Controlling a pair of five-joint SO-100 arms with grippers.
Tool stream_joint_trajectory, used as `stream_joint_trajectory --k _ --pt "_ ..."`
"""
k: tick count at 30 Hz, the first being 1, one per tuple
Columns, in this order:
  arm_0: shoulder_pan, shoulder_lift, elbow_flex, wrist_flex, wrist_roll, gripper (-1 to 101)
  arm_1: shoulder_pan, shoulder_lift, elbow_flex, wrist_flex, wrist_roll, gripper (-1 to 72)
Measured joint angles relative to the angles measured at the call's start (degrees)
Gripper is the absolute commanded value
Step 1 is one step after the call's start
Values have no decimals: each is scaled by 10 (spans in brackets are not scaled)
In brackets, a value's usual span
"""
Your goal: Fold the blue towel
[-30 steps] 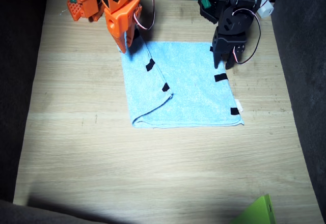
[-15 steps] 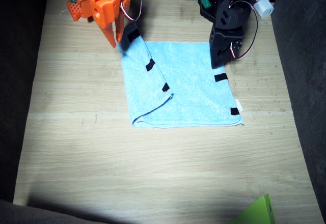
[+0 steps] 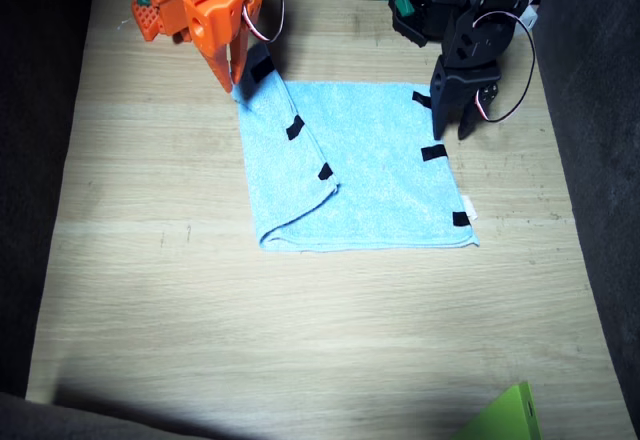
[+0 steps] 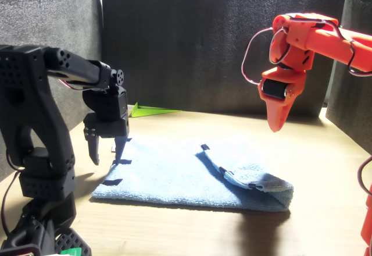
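Fingers first: in the fixed view the left gripper (image 3: 459,128), black, has its two tips spread and pointing down over the towel's edge near a black tape mark (image 3: 433,152), holding nothing. The right gripper (image 3: 231,76), orange, hangs over the far corner of the blue towel (image 3: 385,175); its fingers look pressed together and empty, though from above this is hard to be sure of. The towel lies flat on the wooden table (image 3: 300,340), with one side already turned over itself in a narrow slanting flap that ends in a soft rounded corner. A small white tag (image 3: 468,203) sticks out at the opposite edge. A green pointed piece (image 3: 508,418) lies well apart at the table's near edge.

From the front view the left gripper (image 4: 106,151) hangs just above the towel (image 4: 174,177) with open fingers, and the right gripper (image 4: 274,122) is well above it, closed to a point. The folded flap (image 4: 256,183) shows as a thick rolled lip.

The cloth should be light, limp and a little grippy; it will sag and drag, so corners by the tape marks seem the best places to pinch.
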Motion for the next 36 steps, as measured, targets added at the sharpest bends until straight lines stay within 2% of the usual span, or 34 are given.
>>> stream_joint_trajectory --k 16,25,28,30,32,33,36 --pt "10 -98 -117 17 20 251 -1 -4 0 5 -2 71" --pt "12 -180 -245 63 42 242 -2 -18 -1 4 -1 64" --pt "0 -184 -248 65 40 189 -2 -19 0 -2 0 60" --pt "-11 -184 -250 78 42 98 -2 -18 -1 5 0 59" --pt "-14 -184 -250 75 42 94 -2 -18 0 -3 0 57" --pt "-14 -184 -250 74 42 15 -2 -18 0 1 0 54" --pt "-18 -192 -249 74 40 -2 -5 -18 0 0 0 50"
